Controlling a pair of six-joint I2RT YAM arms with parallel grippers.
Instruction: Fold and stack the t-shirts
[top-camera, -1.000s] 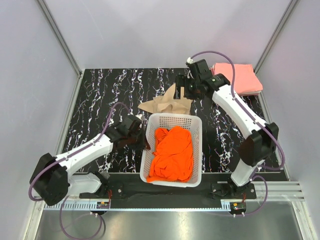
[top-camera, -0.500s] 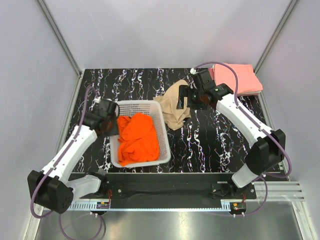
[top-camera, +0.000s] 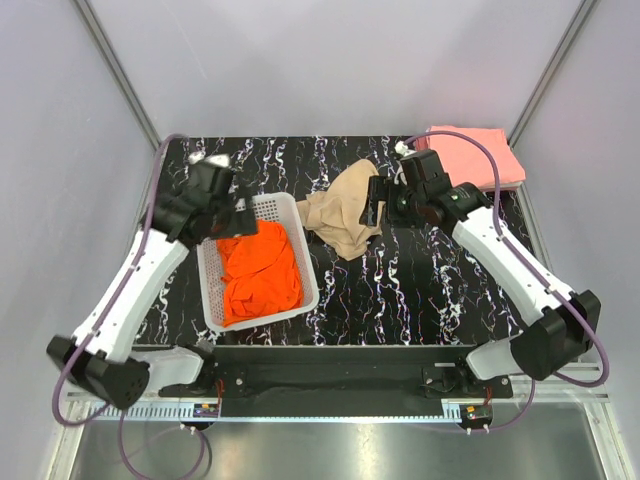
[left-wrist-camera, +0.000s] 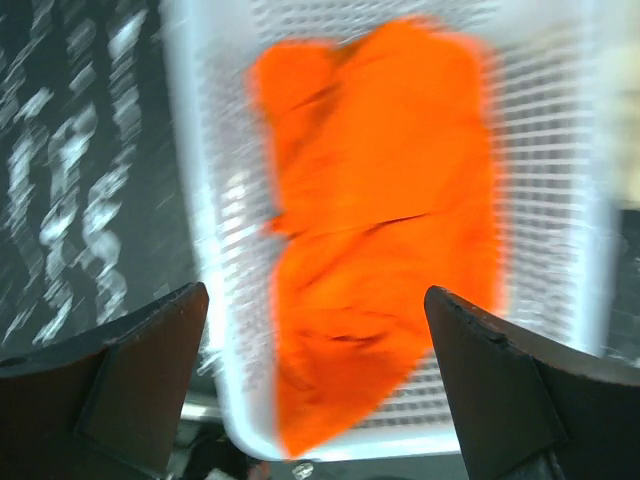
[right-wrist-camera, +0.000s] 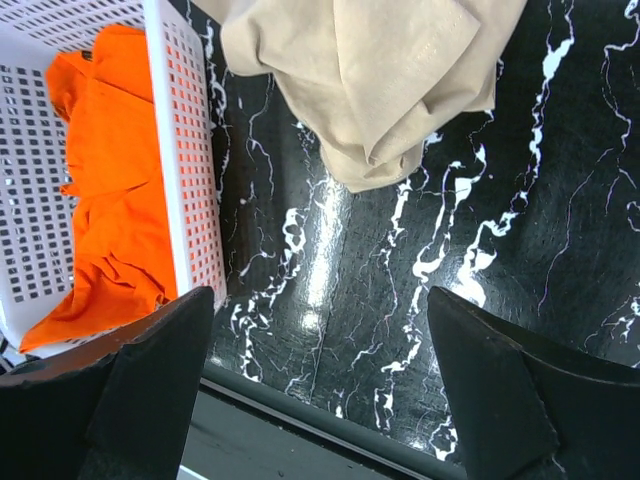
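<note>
A bright orange t-shirt (top-camera: 260, 275) lies crumpled inside the white lattice basket (top-camera: 305, 262) on the left of the table. My left gripper (top-camera: 232, 212) hovers over the basket's far end, open, with the orange t-shirt (left-wrist-camera: 380, 200) below and nothing between its fingers. A tan t-shirt (top-camera: 340, 218) lies bunched on the black marble table just right of the basket. My right gripper (top-camera: 383, 205) hangs open beside and above the tan t-shirt (right-wrist-camera: 370, 80), apart from it. Folded salmon-pink t-shirts (top-camera: 478, 155) are stacked at the far right corner.
The basket wall (right-wrist-camera: 185, 150) stands close to the tan shirt's left side. Bare black marble table (top-camera: 430, 290) stretches in front of the right arm. Grey enclosure walls ring the table, and both arm bases sit on the near edge.
The left arm has pulled the basket to the left side of the table, then opened and let go of its rim. The right arm moved only a little; the tan shirt is still bunched up.
</note>
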